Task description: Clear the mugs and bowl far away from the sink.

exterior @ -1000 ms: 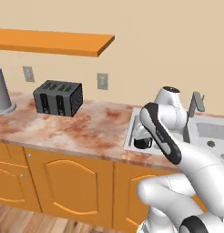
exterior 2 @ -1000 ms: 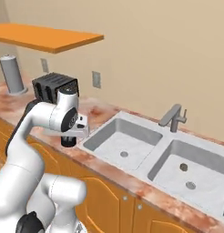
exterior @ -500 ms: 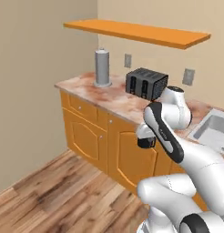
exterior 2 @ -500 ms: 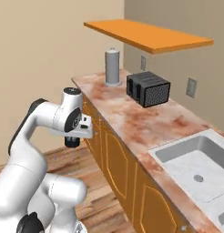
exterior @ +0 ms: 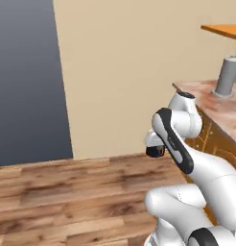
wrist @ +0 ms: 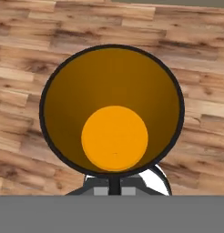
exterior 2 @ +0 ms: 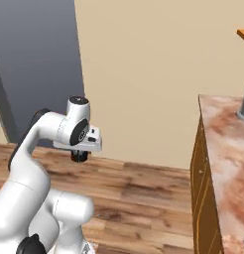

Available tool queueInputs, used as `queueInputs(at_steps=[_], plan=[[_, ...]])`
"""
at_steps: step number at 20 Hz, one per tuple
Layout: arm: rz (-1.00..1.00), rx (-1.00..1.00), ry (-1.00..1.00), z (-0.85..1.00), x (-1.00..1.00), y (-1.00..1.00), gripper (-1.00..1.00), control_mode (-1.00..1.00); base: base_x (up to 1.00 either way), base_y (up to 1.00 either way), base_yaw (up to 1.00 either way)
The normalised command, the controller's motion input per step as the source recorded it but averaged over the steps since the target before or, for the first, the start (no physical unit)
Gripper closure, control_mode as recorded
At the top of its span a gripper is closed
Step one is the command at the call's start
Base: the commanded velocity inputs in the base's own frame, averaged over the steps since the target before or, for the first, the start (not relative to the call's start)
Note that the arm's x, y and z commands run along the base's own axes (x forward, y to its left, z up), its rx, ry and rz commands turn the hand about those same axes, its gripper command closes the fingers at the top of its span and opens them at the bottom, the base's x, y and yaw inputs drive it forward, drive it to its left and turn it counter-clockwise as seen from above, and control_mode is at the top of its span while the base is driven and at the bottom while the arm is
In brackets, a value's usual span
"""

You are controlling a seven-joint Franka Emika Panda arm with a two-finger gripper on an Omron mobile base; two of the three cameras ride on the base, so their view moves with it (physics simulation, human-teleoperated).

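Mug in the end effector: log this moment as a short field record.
held item: mug, black outside, orange inside
end effector: shut on the mug, hanging over the wood floor
mug contents: none seen
counter: marbled top, off to the right
on counter: grey canister
sink: not in these views

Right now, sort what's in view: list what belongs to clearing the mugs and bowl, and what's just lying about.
Part of the job:
- mug, black with an orange inside, held in the gripper over the wooden floor

Just lying about:
- grey cylinder standing on the marbled counter
- orange shelf above that counter
- wooden cabinets under it
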Motion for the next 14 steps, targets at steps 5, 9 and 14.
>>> queueInputs(at_steps=[5, 9, 14], plan=[[0.0, 0.0, 0.0, 0.0, 0.0, 0.0, 1.0, 1.0, -0.02, 0.15, 1.0], [0.0, 0.0, 0.0, 0.0, 0.0, 0.0, 1.0, 1.0, 0.0, 0.12, 1.0], [0.0, 0.0, 0.0, 0.0, 0.0, 0.0, 1.0, 1.0, 0.0, 0.0, 1.0]])
